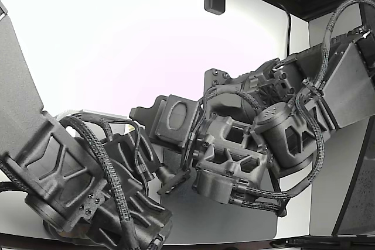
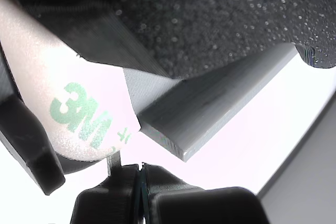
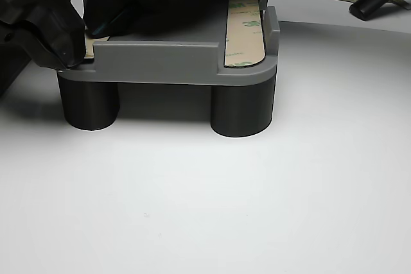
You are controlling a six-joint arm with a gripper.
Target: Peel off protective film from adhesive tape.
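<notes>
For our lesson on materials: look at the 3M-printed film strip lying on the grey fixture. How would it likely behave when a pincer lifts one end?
The film strip looks thin and flat in its slot on the grey fixture, so it would probably bend limply rather than stay stiff. It likely weighs very little. Its smooth printed face may be slippery, so a pinch could slide off.

Fixture (image 3: 160, 62): grey plastic, matt, smooth, faint layer lines | fixture legs (image 3: 243, 110): darker plastic, satin | tape liner (image 3: 246, 33): paper-like, pale, green print, slight sheen | table (image 3: 205, 210): white, smooth, matt | arm housings (image 1: 53, 168): dark grey plastic, grainy, matt | cable sleeves (image 1: 108, 168): braided fabric
</notes>
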